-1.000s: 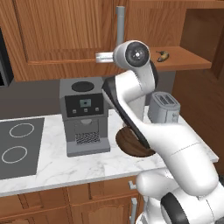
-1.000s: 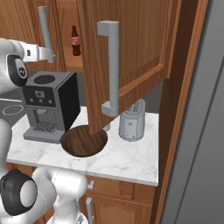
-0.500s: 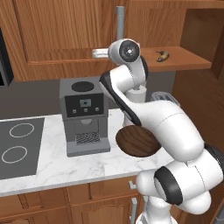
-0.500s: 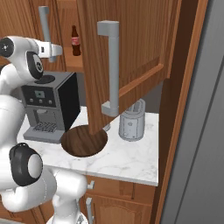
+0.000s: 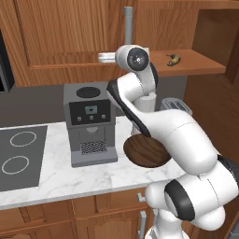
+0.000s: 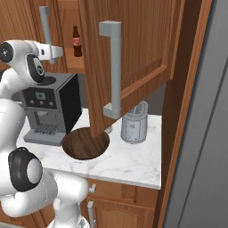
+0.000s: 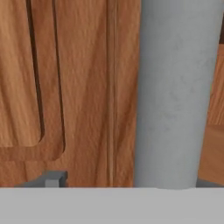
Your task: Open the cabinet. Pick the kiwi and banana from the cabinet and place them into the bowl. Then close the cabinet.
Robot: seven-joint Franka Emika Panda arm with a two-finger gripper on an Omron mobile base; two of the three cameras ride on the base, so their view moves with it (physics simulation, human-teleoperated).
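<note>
Two doors belong to the cabinet (image 6: 133,58): the right one hangs swung wide open over the counter in the right base view, its long grey bar handle (image 6: 115,71) facing out, while the left door (image 5: 70,37) is shut. The arm reaches up to the left door's handle (image 7: 175,92), which the hand view shows as a thick grey bar very close before the panelled wood. Whether the gripper (image 5: 106,57) has hold of that bar cannot be told, since its fingers are hidden. On the exposed wooden shelf lies the banana (image 5: 173,59), and further along the shelf stands a dark red-labelled bottle (image 6: 77,42). Below, the dark wooden bowl (image 6: 85,143) sits on the white marble counter (image 6: 129,156), between the coffee machine (image 5: 89,123) and a grey toaster (image 6: 134,126).
</note>
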